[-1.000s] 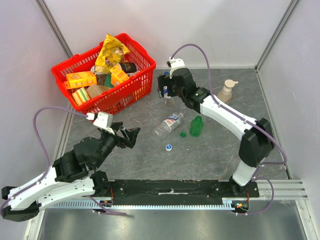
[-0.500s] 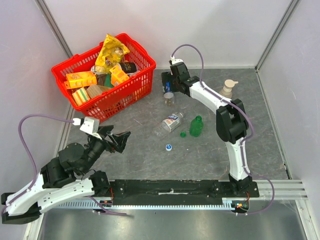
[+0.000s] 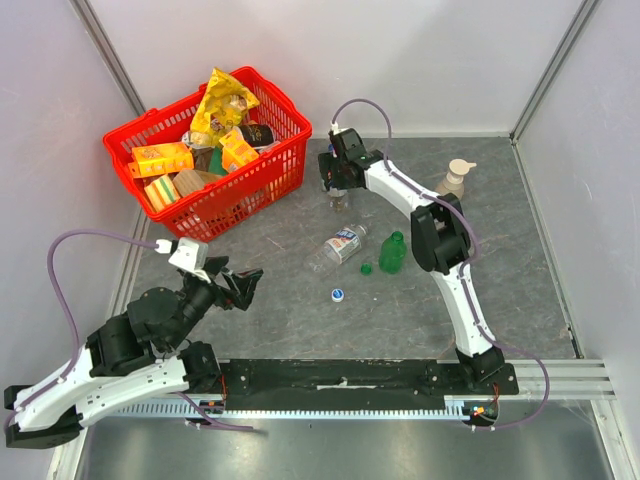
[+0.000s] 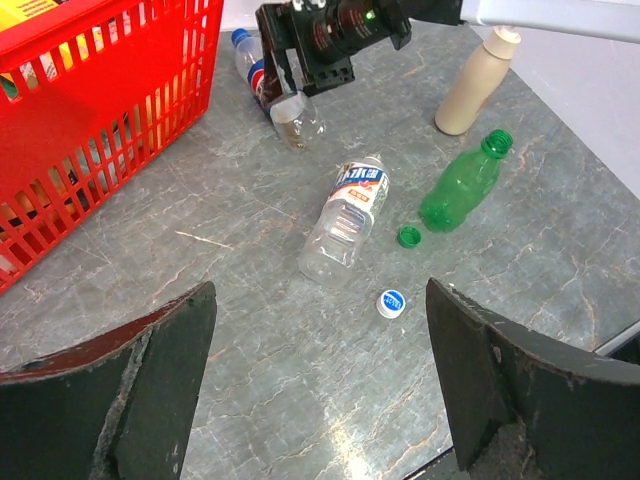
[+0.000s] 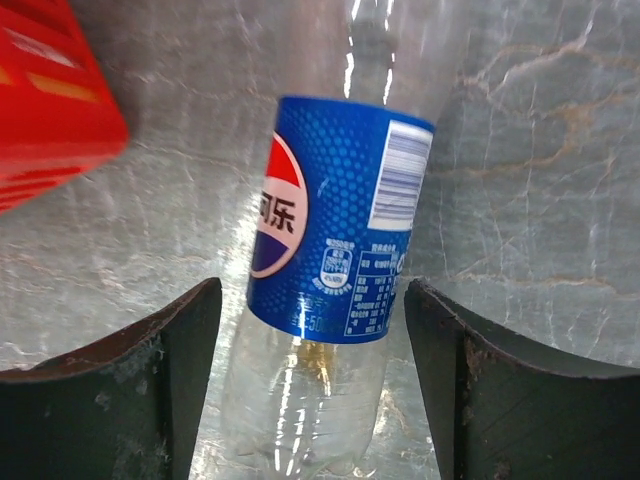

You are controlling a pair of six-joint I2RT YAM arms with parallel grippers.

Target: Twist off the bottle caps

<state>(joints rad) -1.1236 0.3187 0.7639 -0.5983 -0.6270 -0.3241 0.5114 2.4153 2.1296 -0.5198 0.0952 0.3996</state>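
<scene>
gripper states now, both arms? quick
Left gripper: open, holding nothing.
Right gripper: open, one finger on either side of the cola bottle, not clamped on it.

Bright, even light with soft shadows, mostly sharp.

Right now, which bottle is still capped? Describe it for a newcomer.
Beside the right corner of the red plastic basket, the right gripper straddles a clear plastic cola bottle with a blue label. Unlike the clear water bottle and green bottle nearer the arms, its blue cap is on.
</scene>
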